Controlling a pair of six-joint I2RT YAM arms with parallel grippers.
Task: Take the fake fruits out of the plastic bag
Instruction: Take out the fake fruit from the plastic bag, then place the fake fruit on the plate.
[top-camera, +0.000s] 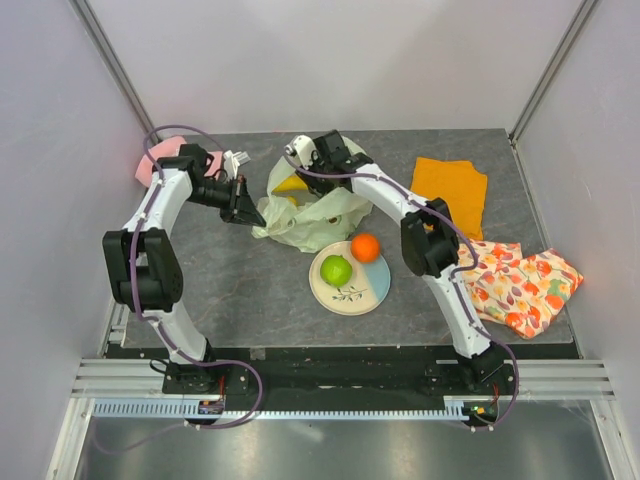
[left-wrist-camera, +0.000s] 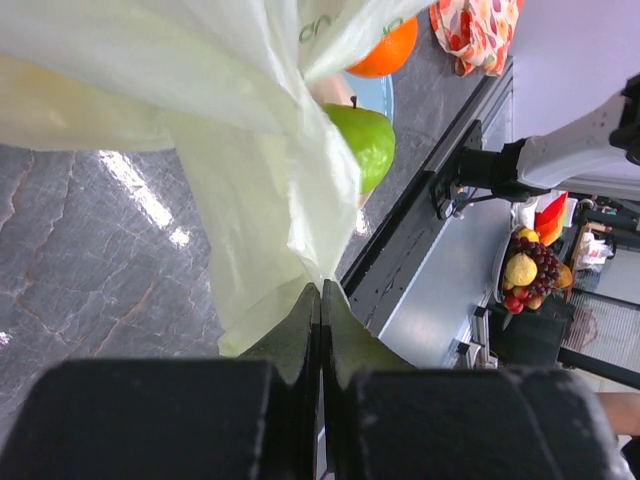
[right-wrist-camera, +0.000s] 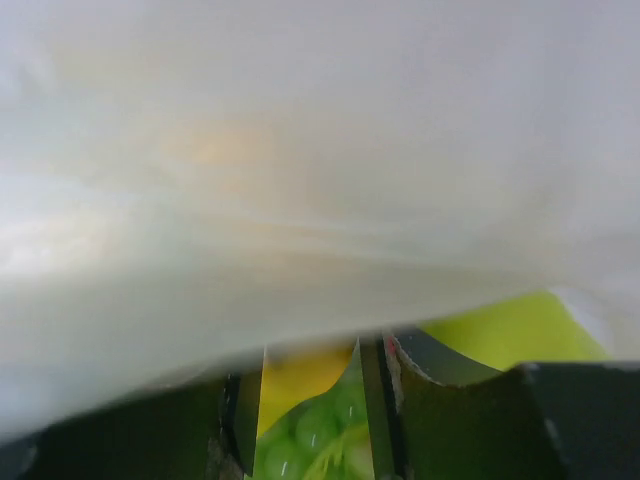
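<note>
The pale yellow-green plastic bag (top-camera: 312, 215) lies behind the plate, its mouth facing the back. My left gripper (top-camera: 247, 207) is shut on the bag's left edge; in the left wrist view the film (left-wrist-camera: 250, 180) runs into the closed jaws (left-wrist-camera: 321, 300). My right gripper (top-camera: 301, 158) is inside the bag's mouth, above a yellow fruit (top-camera: 292, 184). In the right wrist view its fingers (right-wrist-camera: 310, 400) stand apart, with the yellow fruit (right-wrist-camera: 300, 375) and a bumpy green fruit (right-wrist-camera: 315, 435) between them, and blurred bag film (right-wrist-camera: 300, 170) above. A green apple (top-camera: 336, 270) and an orange (top-camera: 366, 247) lie on the plate (top-camera: 372, 292).
An orange cloth (top-camera: 451, 190) lies at the back right and a floral cloth (top-camera: 520, 285) at the right edge. A pink cap (top-camera: 160, 160) sits behind the left arm. In the left wrist view the apple (left-wrist-camera: 365, 145) and the orange (left-wrist-camera: 385, 55) show beyond the bag.
</note>
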